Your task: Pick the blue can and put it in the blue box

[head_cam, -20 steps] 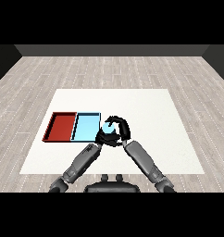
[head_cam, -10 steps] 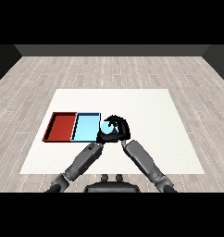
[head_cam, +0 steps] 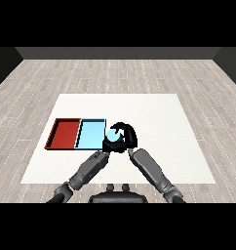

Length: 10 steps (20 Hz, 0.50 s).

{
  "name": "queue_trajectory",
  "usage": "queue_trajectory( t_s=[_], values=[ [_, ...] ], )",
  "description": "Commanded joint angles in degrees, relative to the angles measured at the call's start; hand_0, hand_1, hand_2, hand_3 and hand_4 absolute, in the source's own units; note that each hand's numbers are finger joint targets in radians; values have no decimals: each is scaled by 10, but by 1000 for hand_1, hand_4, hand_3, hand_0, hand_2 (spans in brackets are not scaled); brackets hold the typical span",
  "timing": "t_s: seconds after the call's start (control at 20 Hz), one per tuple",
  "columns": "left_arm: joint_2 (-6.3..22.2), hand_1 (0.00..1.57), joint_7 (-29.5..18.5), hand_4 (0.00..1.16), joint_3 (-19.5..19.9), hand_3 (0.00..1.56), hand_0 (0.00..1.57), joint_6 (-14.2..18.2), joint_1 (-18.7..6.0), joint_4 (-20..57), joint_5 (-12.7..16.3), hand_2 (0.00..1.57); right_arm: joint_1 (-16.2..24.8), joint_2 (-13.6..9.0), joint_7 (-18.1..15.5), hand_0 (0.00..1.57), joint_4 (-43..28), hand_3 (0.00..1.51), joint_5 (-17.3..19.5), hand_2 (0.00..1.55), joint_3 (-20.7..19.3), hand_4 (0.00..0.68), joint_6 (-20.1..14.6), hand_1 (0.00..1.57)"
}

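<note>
The blue can (head_cam: 114,136) is just right of the light blue tray (head_cam: 90,134), close to its right rim. My right hand (head_cam: 127,138) is curled round the can from the right, fingers arching over its top. My left hand (head_cam: 109,147) is just below the can, partly overlapped by the right hand, so its shape is unclear. I cannot tell whether the can rests on the table or hangs slightly above it.
The red tray (head_cam: 65,133) lies directly left of the light blue tray, sharing a wall. Both sit at the left of the white table (head_cam: 159,117). Wooden floor surrounds the table.
The right hand with the can has stayed roughly in place beside the light blue tray. The left arm has barely moved.
</note>
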Motion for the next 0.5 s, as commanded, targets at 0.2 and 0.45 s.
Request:
queue_trajectory(
  t_s=[0.2, 0.45],
  values=[
    [-1, 1571, -48, 1122, -2, 1535, 1571, 12, -13, 15, 15, 1571, 11, -4, 42, 0, -10, 0, 45, 0, -1, 0, 46, 0],
    [-1, 1571, -24, 1133, -17, 1528, 1571, 20, -6, -8, 25, 1571, -10, 1, 54, 0, 1, 0, 36, 0, -19, 0, 44, 0]
  ],
)
